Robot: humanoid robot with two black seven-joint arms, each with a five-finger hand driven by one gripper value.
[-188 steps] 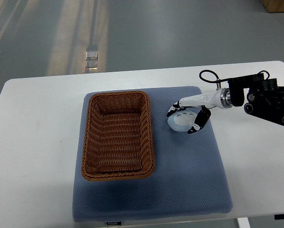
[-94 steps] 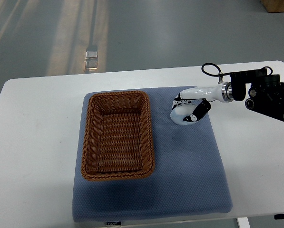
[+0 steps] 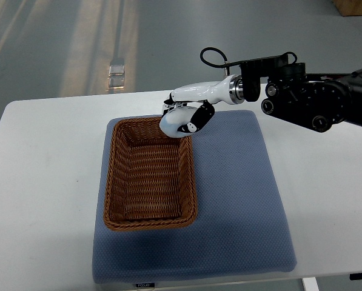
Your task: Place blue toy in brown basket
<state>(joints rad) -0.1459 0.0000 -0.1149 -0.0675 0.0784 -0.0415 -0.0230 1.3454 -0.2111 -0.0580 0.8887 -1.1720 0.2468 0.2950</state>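
Observation:
My right hand (image 3: 182,119) reaches in from the right edge and is shut on a pale blue, rounded toy (image 3: 172,123). Hand and toy hang above the far right corner of the brown wicker basket (image 3: 149,173). The fingers (image 3: 199,117) wrap over the toy and hide part of it. The basket is rectangular, sits on the left half of a blue mat (image 3: 241,200), and nothing shows inside it. The left arm does not appear in the top view.
The mat lies on a white table (image 3: 41,182). My right arm's black forearm (image 3: 308,100) stretches over the table's far right part. A small clear object (image 3: 116,73) stands on the floor beyond the table.
My right hand closed on the toy, lifted it off the mat and carried it left to the basket's far right corner.

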